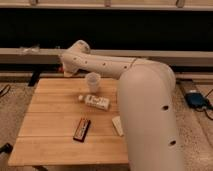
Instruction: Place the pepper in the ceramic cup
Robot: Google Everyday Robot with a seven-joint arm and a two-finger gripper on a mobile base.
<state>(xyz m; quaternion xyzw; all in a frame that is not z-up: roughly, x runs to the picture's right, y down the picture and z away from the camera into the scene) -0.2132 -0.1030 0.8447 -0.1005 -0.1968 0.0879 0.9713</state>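
Note:
The ceramic cup [93, 81] is small, whitish and upright near the back middle of the wooden table [50, 107]. My arm [145, 100] sweeps from the lower right up to the back left. The gripper [63, 70] is at the arm's far end, above the table's back left edge and left of the cup, mostly hidden by the wrist. A small reddish spot shows there; I cannot tell if it is the pepper. No pepper shows on the table.
A white bottle with a label [95, 101] lies on its side in front of the cup. A flat dark bar [82, 128] lies nearer the front. A small pale object [117, 125] sits by the arm. A blue thing [195, 99] lies on the floor at right.

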